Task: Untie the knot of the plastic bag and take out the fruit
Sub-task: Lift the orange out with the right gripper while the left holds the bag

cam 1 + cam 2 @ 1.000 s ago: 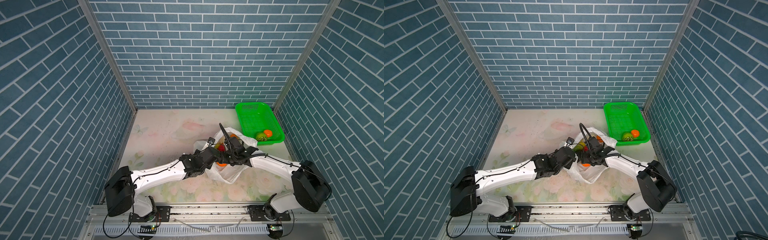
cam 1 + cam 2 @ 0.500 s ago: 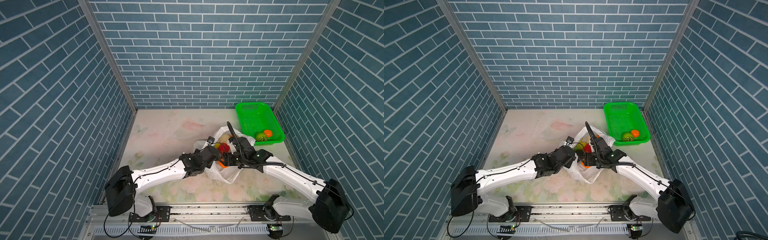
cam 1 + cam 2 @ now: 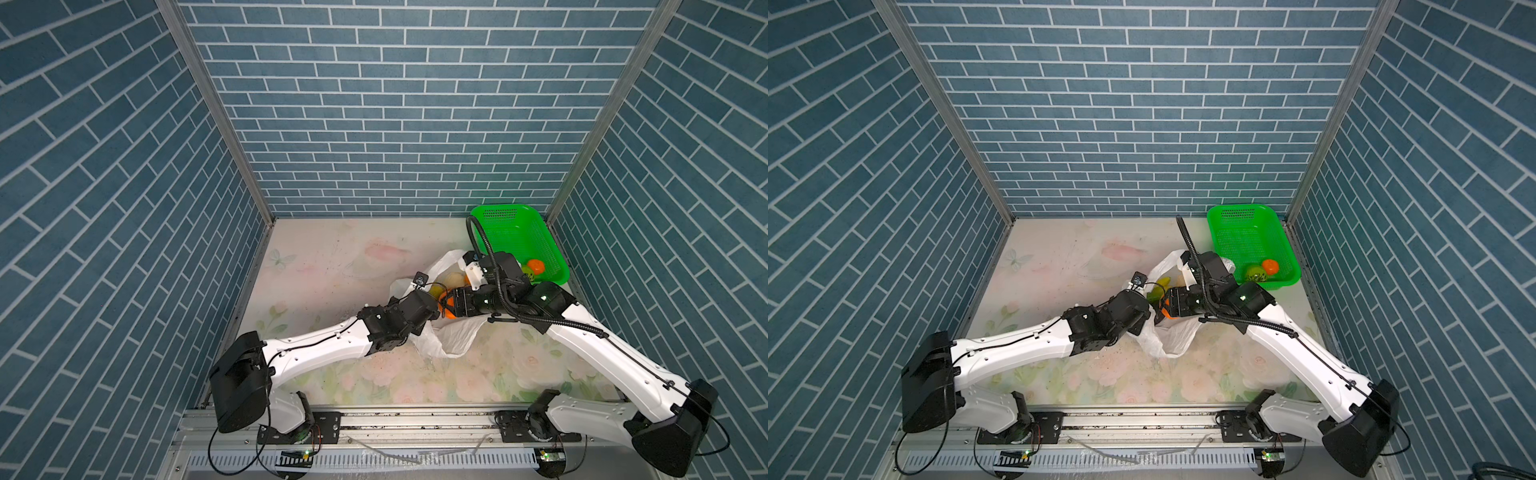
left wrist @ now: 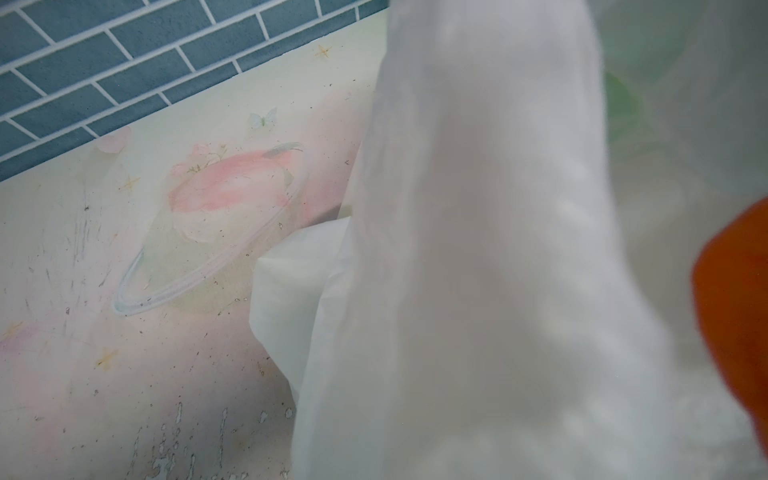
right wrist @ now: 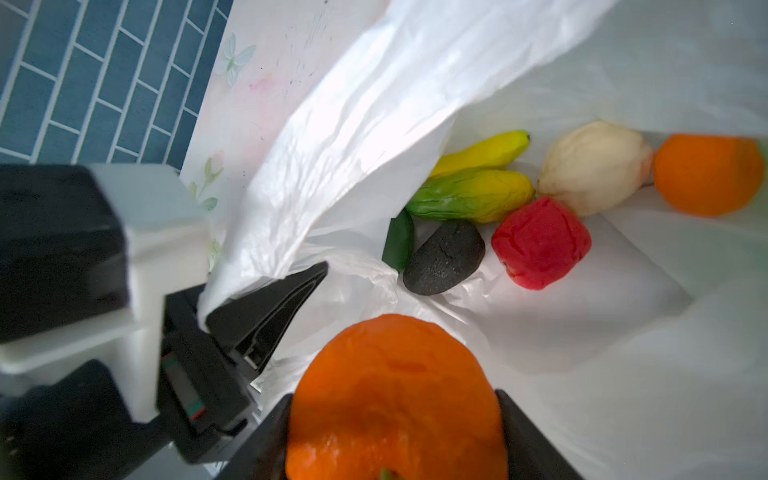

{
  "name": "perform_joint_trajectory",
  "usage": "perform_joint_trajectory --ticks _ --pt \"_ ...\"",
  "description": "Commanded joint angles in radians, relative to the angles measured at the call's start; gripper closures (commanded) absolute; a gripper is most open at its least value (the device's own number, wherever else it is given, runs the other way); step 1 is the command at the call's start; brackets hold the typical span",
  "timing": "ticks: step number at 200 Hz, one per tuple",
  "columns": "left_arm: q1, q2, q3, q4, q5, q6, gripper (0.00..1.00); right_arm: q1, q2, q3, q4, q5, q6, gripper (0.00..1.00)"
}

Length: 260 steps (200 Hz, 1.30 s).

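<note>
Top views: the plastic bag [image 3: 451,347] lies mid-counter [image 3: 332,266], mouth open, near the green basket [image 3: 515,232]. The left hand [image 3: 432,311] is at the bag's rim. The right hand [image 3: 448,306] meets it over the mouth with an orange [image 3: 445,300] between its fingers. No knot shows, so it is probably undone already.

Left wrist: mostly blurred white bag film [image 4: 478,249] right at the lens, with the orange [image 4: 735,299] at the frame edge. This hand's own fingers are not in view.

Right wrist: the right hand [image 5: 397,436] is clamped on the orange, one finger each side. The left hand [image 5: 270,307] is pinched closed on the bag's rim, holding a flap up. The remaining fruit [image 5: 540,243] sits deeper in the bag: red, dark avocado, green-yellow, banana, cream and a second orange.

Step, as I read it: lifting the orange out.
- Draw it back through the mouth, clear of the raised flap so the film doesn't snag.
- The left hand should hold the rim high and taut.
- The orange is round, so don't loosen the grip before it is over the basket.
</note>
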Motion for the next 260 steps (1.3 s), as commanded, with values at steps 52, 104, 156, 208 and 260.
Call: perform_joint_trajectory --ticks 52,104,156,208,260 --pt "0.007 0.005 0.009 0.038 0.02 0.007 1.0 0.008 0.064 -0.105 0.19 -0.053 0.05 0.43" --pt "0.007 -0.001 -0.004 0.035 0.023 -0.001 1.0 0.011 0.141 -0.066 0.246 -0.006 0.042 0.44" --pt "0.007 -0.018 -0.015 0.02 0.009 -0.003 1.0 0.011 0.092 0.112 0.03 0.021 -0.001 0.44" --pt "0.007 -0.011 -0.003 0.024 0.007 -0.002 1.0 -0.009 0.077 0.257 -0.059 0.022 -0.045 0.43" --pt "0.007 -0.034 -0.007 -0.011 -0.006 0.001 1.0 -0.199 0.105 0.43 -0.08 0.045 -0.155 0.43"
